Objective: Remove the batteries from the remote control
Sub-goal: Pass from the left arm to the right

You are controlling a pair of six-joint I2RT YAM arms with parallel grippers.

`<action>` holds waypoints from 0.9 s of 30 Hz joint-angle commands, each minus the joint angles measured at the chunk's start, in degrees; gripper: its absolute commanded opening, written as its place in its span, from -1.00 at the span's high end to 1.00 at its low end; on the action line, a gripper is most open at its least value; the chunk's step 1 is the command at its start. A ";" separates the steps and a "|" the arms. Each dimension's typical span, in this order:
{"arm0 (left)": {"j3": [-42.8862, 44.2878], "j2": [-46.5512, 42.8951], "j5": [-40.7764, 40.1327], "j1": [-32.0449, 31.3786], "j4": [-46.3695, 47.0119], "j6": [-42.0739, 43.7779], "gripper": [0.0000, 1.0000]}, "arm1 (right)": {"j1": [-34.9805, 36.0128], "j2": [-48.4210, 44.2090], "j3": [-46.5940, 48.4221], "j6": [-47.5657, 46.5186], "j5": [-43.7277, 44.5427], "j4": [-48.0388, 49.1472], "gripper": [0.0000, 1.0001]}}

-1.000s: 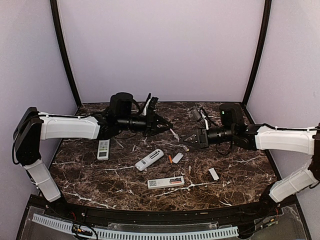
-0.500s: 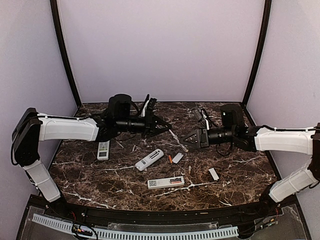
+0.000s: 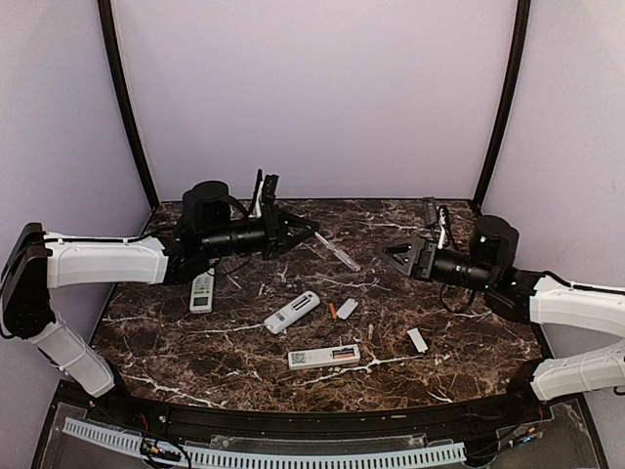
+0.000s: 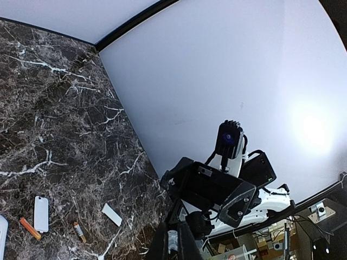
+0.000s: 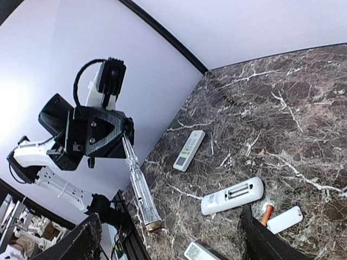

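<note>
Left of centre, your left pincer (image 3: 305,233) is clamped on a slim pale stick (image 3: 337,253) that slants down over the counter (image 3: 459,362). Below it, a white remote (image 3: 292,312) lies with its bay open. A second remote (image 3: 323,357) shows orange-red in its bay. Loose batteries (image 3: 332,311) lie at centre, one just beside a white cover plate (image 3: 347,309). At right, your right pincer (image 3: 400,258) gapes wide and holds nothing.

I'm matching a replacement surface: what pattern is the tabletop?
Tabletop: dark marble with white veins; clearest in left wrist view.
</note>
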 commanded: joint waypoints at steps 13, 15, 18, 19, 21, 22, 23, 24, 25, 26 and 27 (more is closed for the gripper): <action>-4.48 -2.86 -2.87 0.01 12.14 -3.65 1.00 | 4.96 4.39 -1.23 6.96 6.00 13.59 -0.70; -4.74 -2.66 -2.64 -0.03 12.77 -4.14 1.00 | 5.57 5.75 -0.65 7.31 5.60 14.85 -0.66; -4.78 -2.60 -2.46 -0.04 12.95 -4.26 1.00 | 6.69 7.34 0.64 6.92 5.40 15.58 -0.57; -4.76 -2.62 -2.47 -0.04 12.92 -4.24 1.00 | 7.00 7.78 1.09 6.80 5.38 15.67 -0.54; -4.74 -2.69 -2.42 0.00 13.00 -4.15 1.00 | 7.46 8.62 1.70 6.69 5.24 16.21 -0.47; -4.79 -2.70 -2.40 -0.04 13.00 -4.03 1.00 | 7.59 9.05 2.03 6.75 5.09 16.48 -0.42; -4.76 -2.71 -2.35 0.00 12.94 -4.00 1.00 | 7.74 9.50 2.31 6.76 4.84 16.75 -0.37; -4.77 -2.66 -2.23 0.01 12.93 -3.93 1.00 | 7.83 9.95 2.71 6.79 4.57 17.08 -0.33; -4.76 -2.70 -2.18 -0.03 12.92 -3.90 1.00 | 7.99 10.53 3.09 6.77 4.38 17.45 -0.28; -4.75 -2.70 -2.21 -0.04 12.92 -3.92 1.00 | 8.09 10.98 3.58 6.65 4.26 17.67 -0.23; -4.74 -2.71 -2.21 -0.05 12.92 -3.95 1.00 | 8.21 11.38 3.89 6.53 4.23 17.80 -0.19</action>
